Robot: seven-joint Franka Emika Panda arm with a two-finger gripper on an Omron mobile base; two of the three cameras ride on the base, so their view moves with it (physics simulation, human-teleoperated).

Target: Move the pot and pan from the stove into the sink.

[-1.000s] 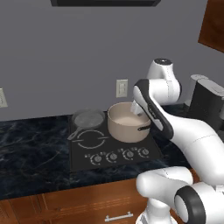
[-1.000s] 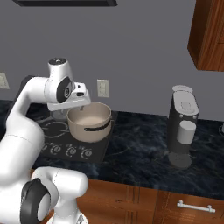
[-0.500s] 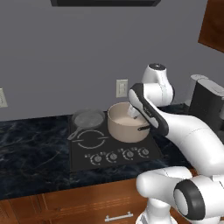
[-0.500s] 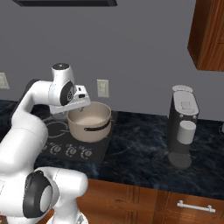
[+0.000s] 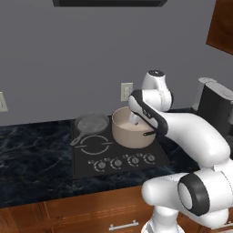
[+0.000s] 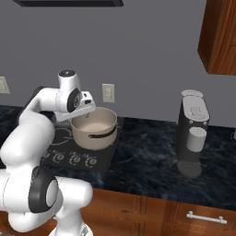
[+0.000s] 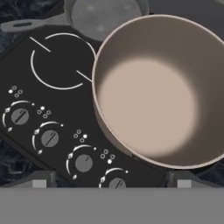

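Two pieces of cookware sit on the stove (image 5: pixel 91 157) and neither has gone anywhere near a sink yet: the pot (image 5: pixel 132 128) on the front right burner and the pan (image 5: pixel 91 124) just beside it on the rear left, its thin handle running forward and to the left over the glass. What my next move turns on is where the pot lies from the gripper (image 6: pixel 85 108). In the right base view I see the hand hanging above the pot's near-left rim, just inside its mouth and angled down, and the hand view agrees: the pot (image 7: pixel 162 87) lies ahead and to the right of the camera's centre, its pale inside wide open below me, while the stove's knobs (image 7: pixel 49 138) run across the lower left and the pan (image 7: pixel 105 15) sits at the top edge. I judge the rim wall nearest the knobs to be the closest thing to grab, so I would drop straight down and straddle it with one finger inside and one outside. The pot's dark curved handle (image 6: pixel 103 134) faces the front right, on the side near the hand, but I would not go for that. As for the fingers, they stand wide open; their tips show far apart at the bottom corners of the hand view. I see nothing held between them.
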